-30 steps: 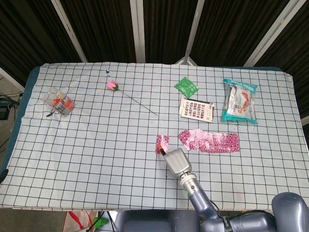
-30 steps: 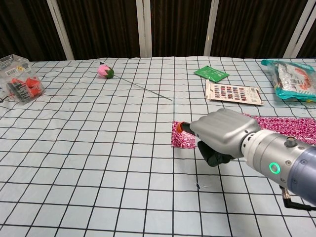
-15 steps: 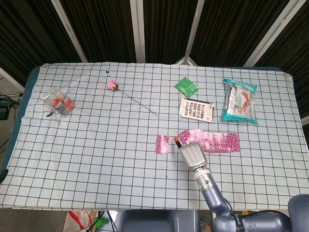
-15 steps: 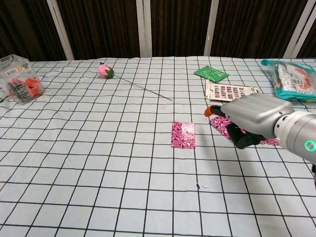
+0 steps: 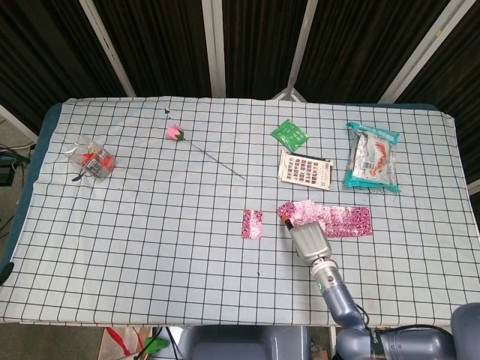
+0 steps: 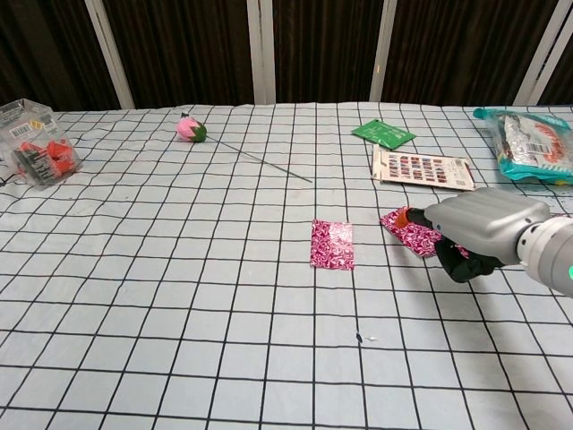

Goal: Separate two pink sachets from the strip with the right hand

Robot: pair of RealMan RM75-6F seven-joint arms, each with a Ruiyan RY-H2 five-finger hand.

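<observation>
Now right hand [image 6: 479, 226] over strip [image 6: 407, 235]

1. The hand [image 6: 479, 228] covers part of the strip [image 6: 414, 232] in the chest view; whether its fingers grip the strip cannot be told.
2. The packet [image 6: 531, 145] is cut by the chest view's right edge.
3. The box [image 6: 36, 141] is clipped at the left edge.
4. Print on the card [image 5: 305, 169] is too small to read.
</observation>
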